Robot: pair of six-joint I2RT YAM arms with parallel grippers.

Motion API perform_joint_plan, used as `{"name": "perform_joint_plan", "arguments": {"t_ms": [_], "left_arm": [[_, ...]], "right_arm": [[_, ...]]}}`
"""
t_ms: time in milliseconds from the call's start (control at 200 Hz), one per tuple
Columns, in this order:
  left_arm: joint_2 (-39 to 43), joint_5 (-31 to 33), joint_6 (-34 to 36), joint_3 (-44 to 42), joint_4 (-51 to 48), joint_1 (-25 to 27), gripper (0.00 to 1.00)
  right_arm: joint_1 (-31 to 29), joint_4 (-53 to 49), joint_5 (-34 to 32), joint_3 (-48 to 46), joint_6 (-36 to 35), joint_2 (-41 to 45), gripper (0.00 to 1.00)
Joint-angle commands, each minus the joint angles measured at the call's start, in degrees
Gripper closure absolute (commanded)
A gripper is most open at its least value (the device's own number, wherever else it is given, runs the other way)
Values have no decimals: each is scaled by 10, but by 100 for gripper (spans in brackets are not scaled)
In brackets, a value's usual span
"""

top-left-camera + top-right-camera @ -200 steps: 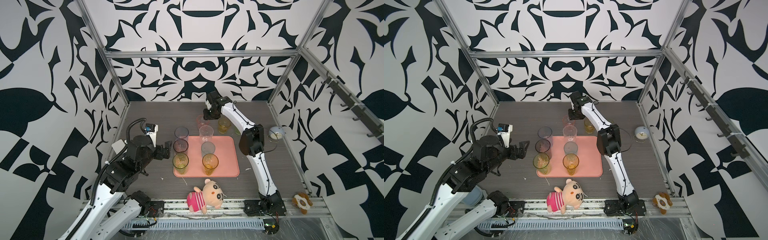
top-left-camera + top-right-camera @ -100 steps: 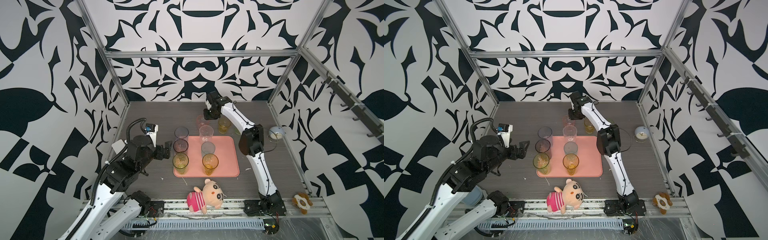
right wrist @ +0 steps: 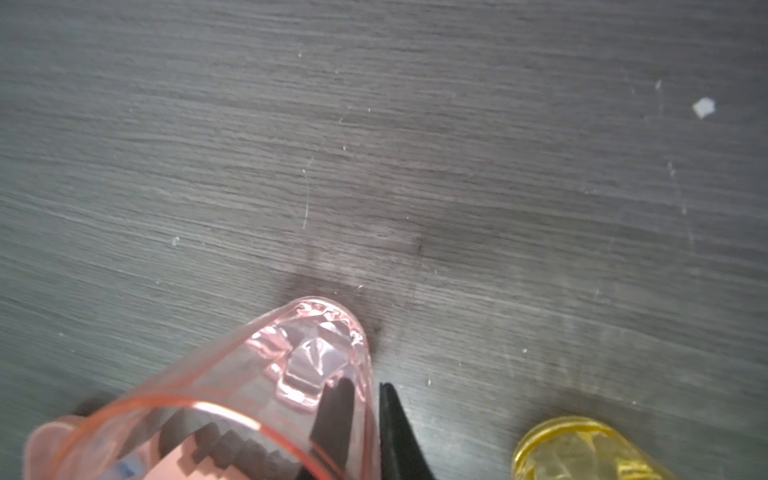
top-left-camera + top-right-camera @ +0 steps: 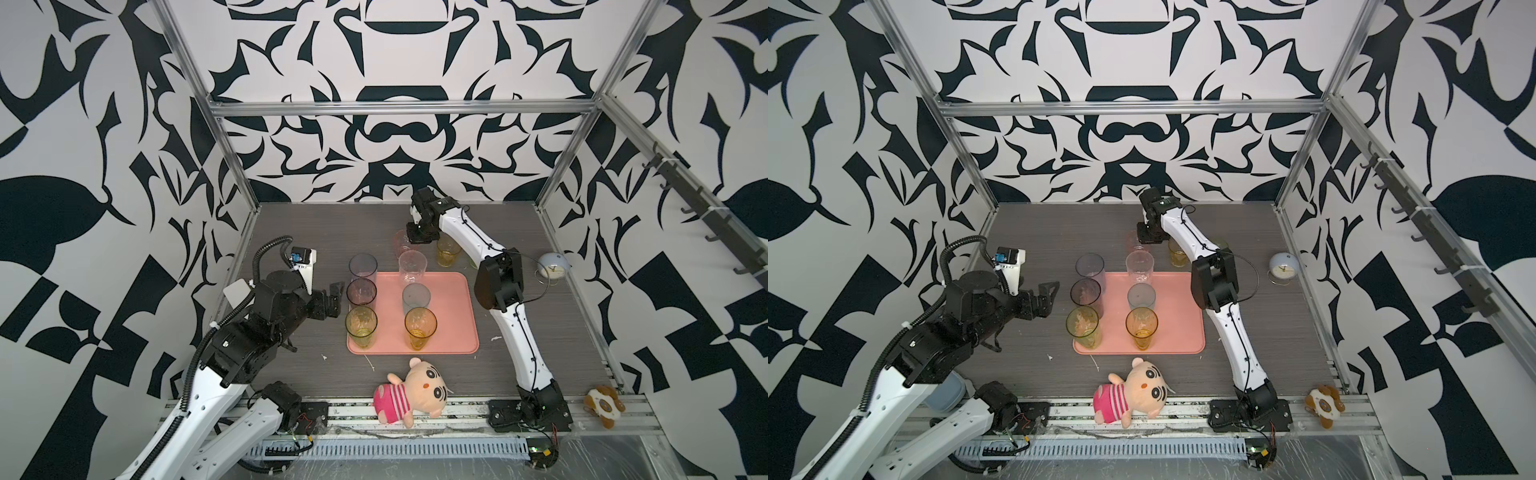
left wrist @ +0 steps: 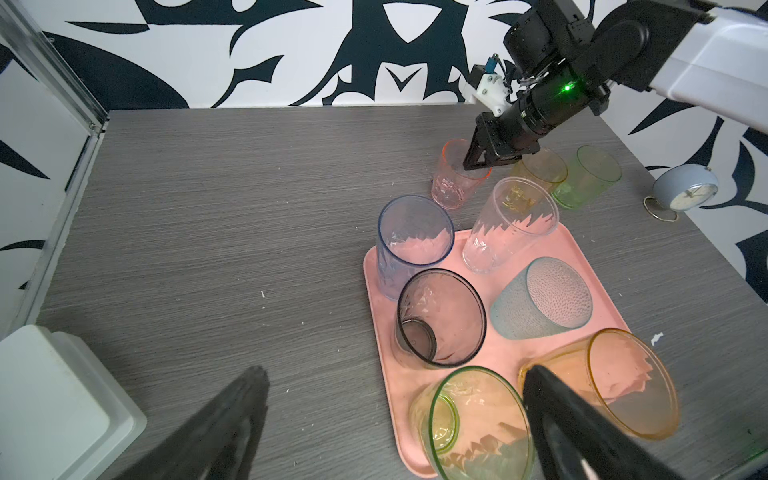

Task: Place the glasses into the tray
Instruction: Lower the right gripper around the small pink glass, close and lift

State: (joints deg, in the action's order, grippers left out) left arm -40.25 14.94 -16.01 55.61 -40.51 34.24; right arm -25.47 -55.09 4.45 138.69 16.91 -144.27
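Note:
The salmon-pink tray [image 4: 451, 320] [image 4: 1177, 328] [image 5: 498, 357] lies mid-table. Several glasses stand on it: blue-grey [image 4: 363, 266], smoky [image 4: 361, 291], yellow-green [image 4: 361, 326], clear [image 4: 412, 266], teal [image 4: 416, 297] and amber [image 4: 420, 326]. Behind the tray, on the table, are a pink glass [image 4: 400, 241] [image 5: 453, 185] [image 3: 257, 399], a yellow one [image 4: 446, 254] [image 5: 539, 168] and a green one [image 5: 588, 176]. My right gripper [image 4: 415, 239] [image 5: 478, 160] [image 3: 365, 399] is shut on the pink glass's wall, one finger inside and one outside. My left gripper [image 4: 336, 297] [image 5: 395, 374] is open and empty, left of the tray.
A plush doll [image 4: 411, 386] lies at the table's front edge, and a small toy dog [image 4: 602, 405] at the front right. A round clock [image 4: 552, 268] stands to the right. A white box [image 5: 54, 399] sits near the left arm. Frame posts border the table.
My right gripper's fingers have come together on the pink glass's wall. The left arm and the other glasses have not moved.

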Motion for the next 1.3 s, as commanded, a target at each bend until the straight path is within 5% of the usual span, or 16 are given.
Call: {"name": "perform_joint_plan", "arguments": {"t_ms": [0, 250, 1295], "left_arm": [[0, -4, 4, -10, -5, -2, 1], [-1, -4, 4, -9, -7, -2, 1], [2, 0, 3, -9, -8, -3, 1]], "right_arm": [[3, -6, -1, 23, 1, 23, 91], [3, -15, -6, 29, -1, 31, 100], [38, -207, -108, 102, -63, 203, 100]]}}
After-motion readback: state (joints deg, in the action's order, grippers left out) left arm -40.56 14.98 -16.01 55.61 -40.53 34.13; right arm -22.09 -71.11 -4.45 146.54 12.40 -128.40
